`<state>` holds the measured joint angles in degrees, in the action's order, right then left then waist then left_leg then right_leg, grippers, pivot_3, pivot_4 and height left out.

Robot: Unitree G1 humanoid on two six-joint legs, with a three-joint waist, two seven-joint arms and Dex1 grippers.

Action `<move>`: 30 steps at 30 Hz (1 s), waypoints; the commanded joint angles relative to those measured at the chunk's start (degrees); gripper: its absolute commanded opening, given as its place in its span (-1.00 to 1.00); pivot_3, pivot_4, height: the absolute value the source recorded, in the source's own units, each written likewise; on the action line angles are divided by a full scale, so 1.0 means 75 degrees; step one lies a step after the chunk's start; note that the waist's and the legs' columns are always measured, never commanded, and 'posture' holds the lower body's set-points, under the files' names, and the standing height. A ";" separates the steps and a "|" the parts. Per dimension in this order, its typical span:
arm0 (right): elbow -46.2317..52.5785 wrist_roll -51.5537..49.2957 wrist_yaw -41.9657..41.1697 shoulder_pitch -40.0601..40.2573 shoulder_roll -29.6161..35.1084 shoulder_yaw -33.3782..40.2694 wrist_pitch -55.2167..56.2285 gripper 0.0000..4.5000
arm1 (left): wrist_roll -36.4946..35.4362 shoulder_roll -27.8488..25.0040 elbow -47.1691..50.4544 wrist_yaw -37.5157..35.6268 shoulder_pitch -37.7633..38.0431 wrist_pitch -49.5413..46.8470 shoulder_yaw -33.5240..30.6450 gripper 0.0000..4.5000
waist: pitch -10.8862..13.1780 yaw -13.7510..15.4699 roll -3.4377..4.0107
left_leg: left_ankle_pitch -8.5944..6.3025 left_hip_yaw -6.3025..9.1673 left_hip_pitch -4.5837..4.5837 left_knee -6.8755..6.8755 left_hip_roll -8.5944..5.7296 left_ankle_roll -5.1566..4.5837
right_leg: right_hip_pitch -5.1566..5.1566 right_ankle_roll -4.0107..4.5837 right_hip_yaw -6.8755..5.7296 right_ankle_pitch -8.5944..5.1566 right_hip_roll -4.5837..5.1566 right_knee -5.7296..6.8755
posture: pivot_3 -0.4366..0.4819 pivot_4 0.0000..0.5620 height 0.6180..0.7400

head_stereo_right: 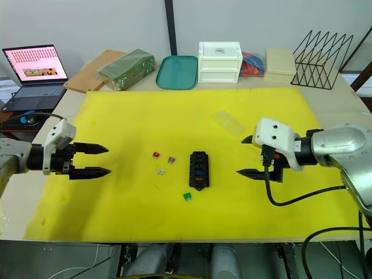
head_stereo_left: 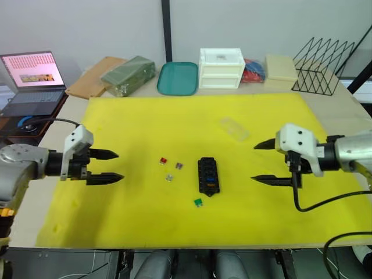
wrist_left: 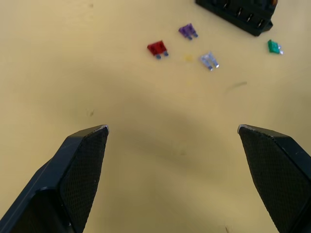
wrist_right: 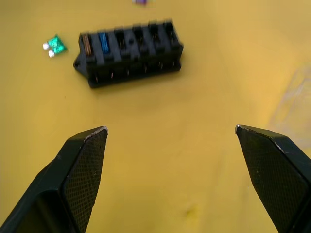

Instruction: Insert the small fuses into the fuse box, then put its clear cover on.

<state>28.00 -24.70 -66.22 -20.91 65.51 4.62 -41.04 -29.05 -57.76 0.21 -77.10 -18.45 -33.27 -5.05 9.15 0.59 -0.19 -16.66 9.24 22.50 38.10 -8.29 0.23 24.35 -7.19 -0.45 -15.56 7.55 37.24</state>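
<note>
Clearly the inserting step is only partly done: nearest the robot a green fuse (head_stereo_left: 198, 202) lies loose on the yellow mat (head_stereo_left: 145, 232), just off the near end of the fuse box (head_stereo_left: 208, 175), and neither gripper holds anything. The left gripper (head_stereo_left: 103, 166) hovers over the mat well to the box's left with its fingers spread, and the right gripper (head_stereo_left: 264, 163) hovers to the box's right, likewise spread wide. The box sits near the middle of the mat, slots upward, with its long axis running near to far from the robot; the right wrist view shows two slots at one end already filled, one with a blue fuse (wrist_right: 103, 42) and one with an orange-brown one (wrist_right: 87, 44), the rest open. Just left of it lie the grey fuse (head_stereo_left: 169, 178), purple fuse (head_stereo_left: 179, 166) and red fuse (head_stereo_left: 163, 160), flat and apart from one another. The next move probably calls for a fine pinch on one of these, then turning it blades-down over an open slot. Farther back and to the right, the clear cover (head_stereo_left: 233, 128) rests on the mat, untouched.
</note>
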 commanded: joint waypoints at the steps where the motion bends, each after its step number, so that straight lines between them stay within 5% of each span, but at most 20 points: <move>1: 0.0449 -0.0313 0.0101 -0.0356 -0.0200 -0.0199 -0.0141 0.98 | -0.0177 0.0082 0.0141 -0.0027 -0.0136 -0.0243 0.0070 1.00 | 0.0000 -0.0028 0.0000 | 0.0000 0.0000 0.0000 0.0000 0.0001 0.0000 | 0.0001 0.0000 0.0000 0.0000 0.0000 0.0000 | -0.05 -0.47 1.00; 11: 0.1144 -0.0605 0.0726 -0.1414 -0.1193 -0.1366 -0.0670 0.98 | -0.1903 0.1275 0.0286 0.0601 -0.0882 -0.3871 0.0622 1.00 | 0.0006 -0.0001 -0.0015 | -0.0001 0.0003 0.0002 0.0007 -0.0001 -0.0002 | -0.0002 0.0000 0.0000 0.0000 -0.0001 0.0003 | -0.05 -0.47 1.00; 17: 0.1134 -0.0537 0.0839 -0.1742 -0.1349 -0.1735 -0.0633 1.00 | -0.2349 0.1859 -0.0668 0.1069 -0.1414 -0.5644 0.0798 0.26 | 0.0005 -0.0014 -0.0015 | 0.0000 0.0003 0.0000 0.0007 -0.0001 -0.0001 | 0.0003 0.0000 0.0000 0.0000 -0.0004 0.0010 | -0.05 -0.47 1.00; 18: 0.1117 -0.0521 0.0849 -0.1790 -0.1364 -0.1781 -0.0635 1.00 | -0.2389 0.1968 -0.0875 0.1141 -0.1539 -0.5867 0.0788 0.26 | 0.0005 -0.0017 -0.0015 | 0.0000 0.0003 0.0000 0.0008 -0.0001 -0.0001 | 0.0003 0.0000 0.0000 0.0000 -0.0006 0.0011 | -0.05 -0.47 1.00; 30: 0.1109 -0.0399 0.0936 -0.1999 -0.1381 -0.2021 -0.0720 1.00 | -0.2149 0.2669 -0.1991 0.1580 -0.2153 -0.6185 0.1008 0.26 | 0.0005 0.0002 -0.0016 | 0.0000 0.0003 0.0001 0.0014 -0.0002 0.0000 | 0.0003 0.0000 0.0001 0.0000 -0.0004 0.0012 | -0.05 -0.47 1.00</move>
<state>35.40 -28.16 -59.38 -34.57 55.11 -10.98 -46.81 -45.50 -37.93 -14.61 -65.71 -33.46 -80.56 3.24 9.18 0.61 -0.31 -16.65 9.26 22.51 38.22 -8.31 0.23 24.36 -7.19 -0.44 -15.56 7.52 37.34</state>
